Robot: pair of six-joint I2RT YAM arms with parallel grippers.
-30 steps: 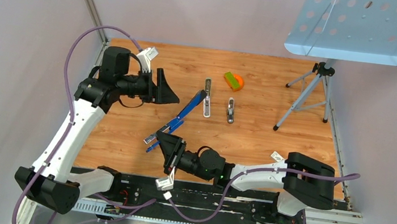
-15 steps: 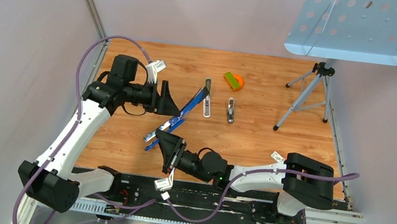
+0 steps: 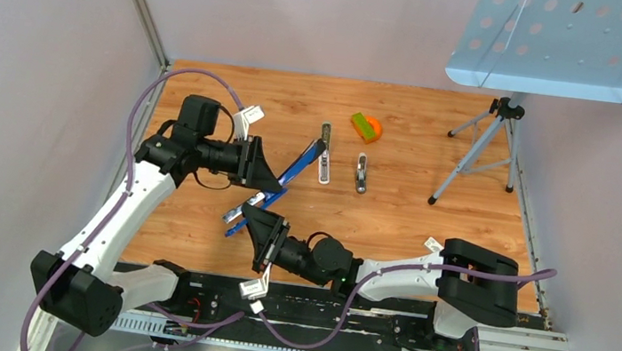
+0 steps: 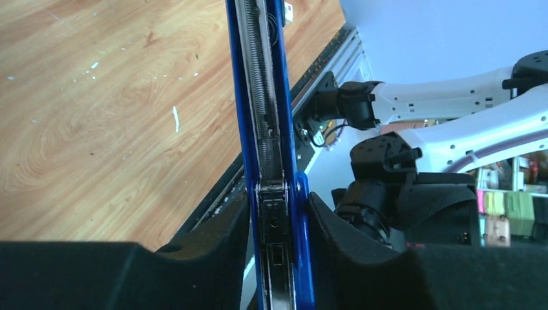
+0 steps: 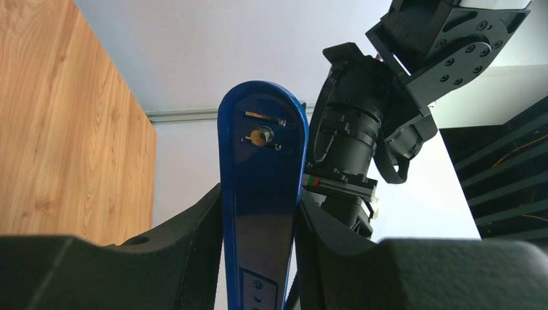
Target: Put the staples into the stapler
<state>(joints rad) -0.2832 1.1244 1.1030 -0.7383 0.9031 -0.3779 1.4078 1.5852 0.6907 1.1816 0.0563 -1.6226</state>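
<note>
**Step in hand.** You had the stapler (image 3: 277,187) opened out and raised off the counter (image 3: 400,222), near the left-centre. By my reading this was the step of readying it, before any staples went in.

**Right tool** (image 5: 262,213). It was clamped on the rounded blue end of the stapler, at its near end.

**Left tool** (image 4: 276,213). Its fingers lay against both blue sides of the channel arm and gripped it narrowly, just beyond the right tool.

**Container: stapler channel** (image 4: 268,129).
- It faced the left wrist camera.
- It held a long spring (image 4: 254,77) and a metal pusher block.
- You could see no staples in it.

**Staples.**
- Neither tool carried them.
- A small grey piece (image 3: 361,175) lay on the counter to the right of the stapler, beside a longer silvery piece (image 3: 325,155).
- That grey piece may have been the staples, but it was too small to tell.

**Other items.** A green-and-orange item (image 3: 366,127) sat at the far centre.

**Next move, as judged.**
- You would need one tool to let go while the other kept the stapler steady with the channel facing up.
- The freed tool would then fetch the staples from the right and seat them squarely in the channel, clear of the spring.
</note>
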